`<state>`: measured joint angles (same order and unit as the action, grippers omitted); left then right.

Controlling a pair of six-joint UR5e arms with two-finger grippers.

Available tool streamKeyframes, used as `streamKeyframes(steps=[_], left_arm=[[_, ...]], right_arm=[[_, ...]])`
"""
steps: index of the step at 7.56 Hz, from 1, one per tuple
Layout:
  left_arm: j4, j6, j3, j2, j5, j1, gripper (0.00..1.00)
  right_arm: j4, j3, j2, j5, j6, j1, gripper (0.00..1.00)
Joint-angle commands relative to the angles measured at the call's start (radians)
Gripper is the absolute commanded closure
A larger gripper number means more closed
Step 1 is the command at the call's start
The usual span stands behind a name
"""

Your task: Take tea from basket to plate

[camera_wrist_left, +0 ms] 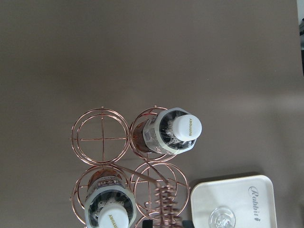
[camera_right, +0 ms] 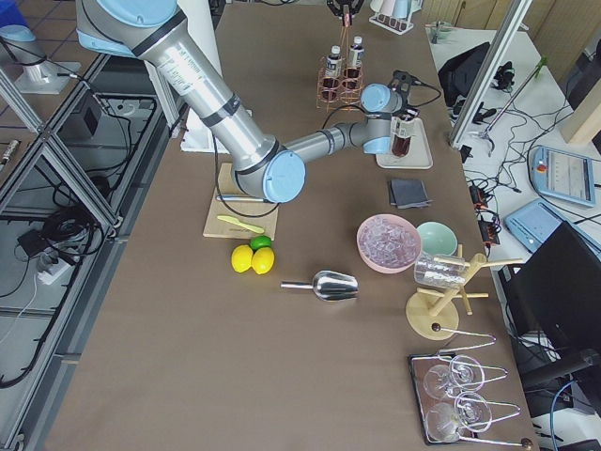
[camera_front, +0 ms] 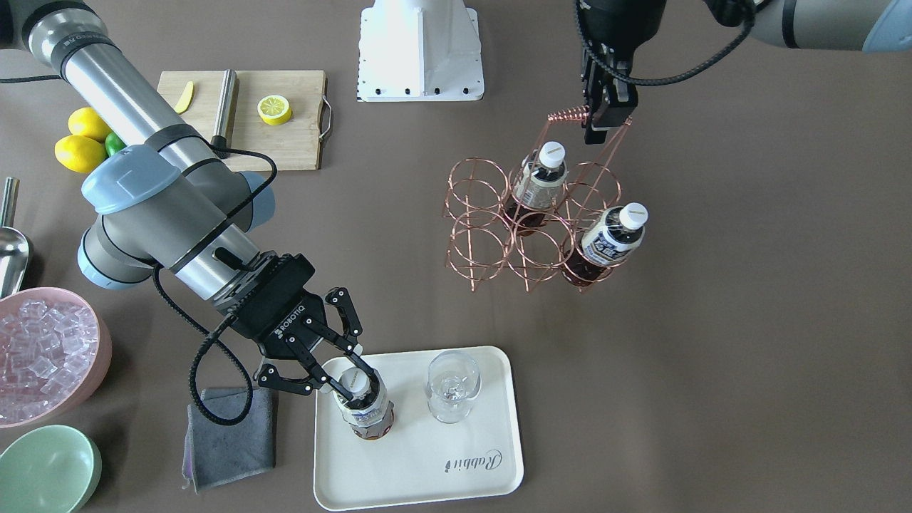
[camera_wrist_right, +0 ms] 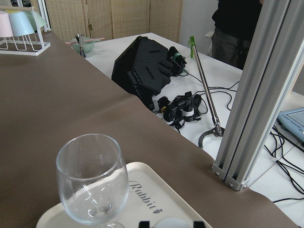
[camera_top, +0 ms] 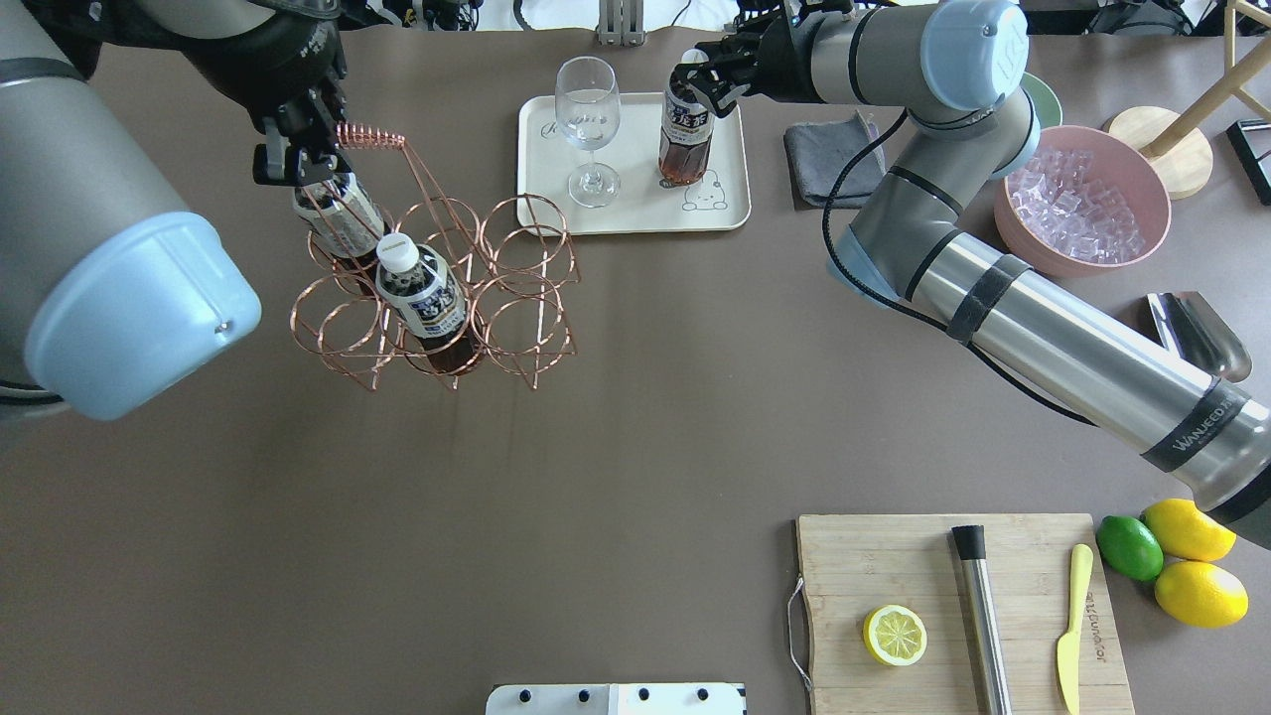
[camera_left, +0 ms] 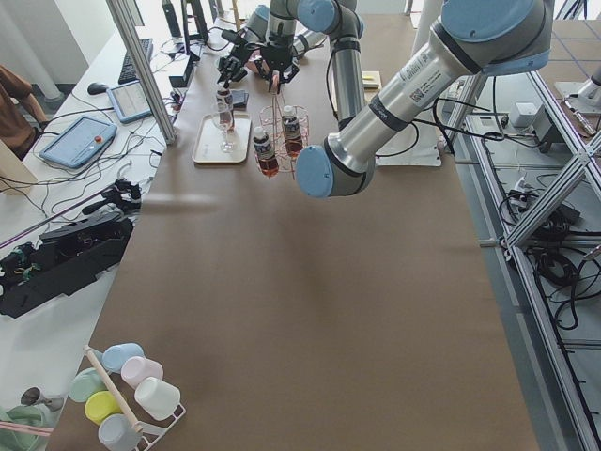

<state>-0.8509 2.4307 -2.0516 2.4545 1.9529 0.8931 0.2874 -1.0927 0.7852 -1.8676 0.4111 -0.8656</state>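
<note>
Item, overhead view. Left gripper: jaws closed on the handle of the basket, carrying it through the air. Basket: copper wire, six ring cells, two look-alike bottles standing in diagonally offset cells, the other four empty. Plate: cream tray, well apart from the basket, carrying a stemmed glass. Tea: upright on the plate, beside the glass and just above the bear drawing; clear plastic, dark reddish-brown drink, white cap, white-and-dark label. Right gripper: fingers clamped at the tea's cap and neck. Step judged: set-down, nearly complete. Next move calls for parting the fingers and withdrawing without tipping the bottle or brushing the glass.
</note>
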Motion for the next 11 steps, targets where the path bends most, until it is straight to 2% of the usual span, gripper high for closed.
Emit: streamKeyframes(steps=[1,2,3,4,5,7,8,10,11], left_arm=[[-0.008,-0.153,-0.002,-0.113,0.032,0.140,1.00],[-0.037,-0.268,0.013,-0.188,0.117,0.218,1.00],[-0.040,-0.363,0.030,-0.222,0.141,0.303,1.00],[-0.043,-0.422,0.077,-0.227,0.150,0.355,1.00],[-0.051,-0.482,0.126,-0.229,0.167,0.410,1.00],[-0.199,-0.539,0.255,-0.267,0.169,0.513,1.00],[-0.292,-0.562,0.353,-0.267,0.169,0.549,1.00],[-0.448,-0.578,0.529,-0.262,0.167,0.572,1.00],[-0.524,-0.587,0.592,-0.261,0.166,0.575,1.00]], right_arm=[[-0.016,0.014,0.000,0.001,0.002,0.002,1.00],[-0.016,0.011,0.000,-0.001,0.002,0.000,1.00],[-0.016,0.008,-0.001,0.001,0.003,0.000,0.84],[-0.016,0.008,0.002,0.004,0.005,0.000,0.23],[-0.016,0.007,0.000,0.004,0.021,0.002,0.00],[-0.016,0.004,0.000,0.004,0.021,0.002,0.00],[-0.016,0.001,0.003,-0.002,0.018,0.002,0.00],[-0.007,-0.041,0.011,-0.016,0.015,-0.001,0.00],[-0.002,-0.050,0.011,-0.078,0.015,-0.022,0.00]])
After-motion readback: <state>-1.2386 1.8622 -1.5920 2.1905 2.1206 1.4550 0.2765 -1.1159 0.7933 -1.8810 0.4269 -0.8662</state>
